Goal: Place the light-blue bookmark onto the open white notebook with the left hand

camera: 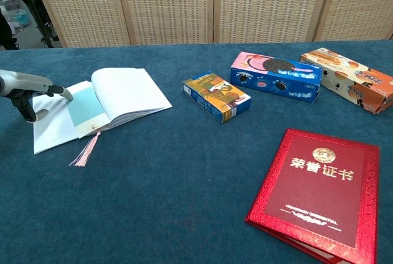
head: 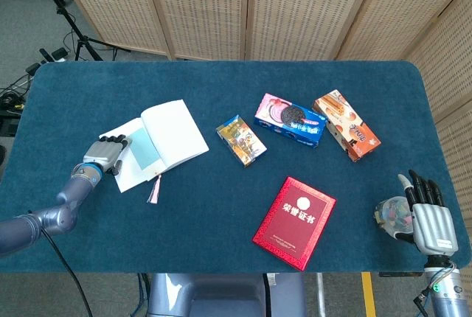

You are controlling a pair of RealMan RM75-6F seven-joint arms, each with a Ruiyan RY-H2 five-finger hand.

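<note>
The open white notebook lies at the table's left. The light-blue bookmark lies flat on its left page close to the spine, and its pink tassel trails off the near edge. My left hand rests at the page's outer edge, fingers stretched out towards the bookmark's left side and holding nothing. My right hand stands at the table's near right corner with its fingers straight and apart.
A red certificate booklet lies front centre-right. Three snack boxes sit across the middle to the right. A small translucent object lies beside my right hand. A folding screen stands behind the table.
</note>
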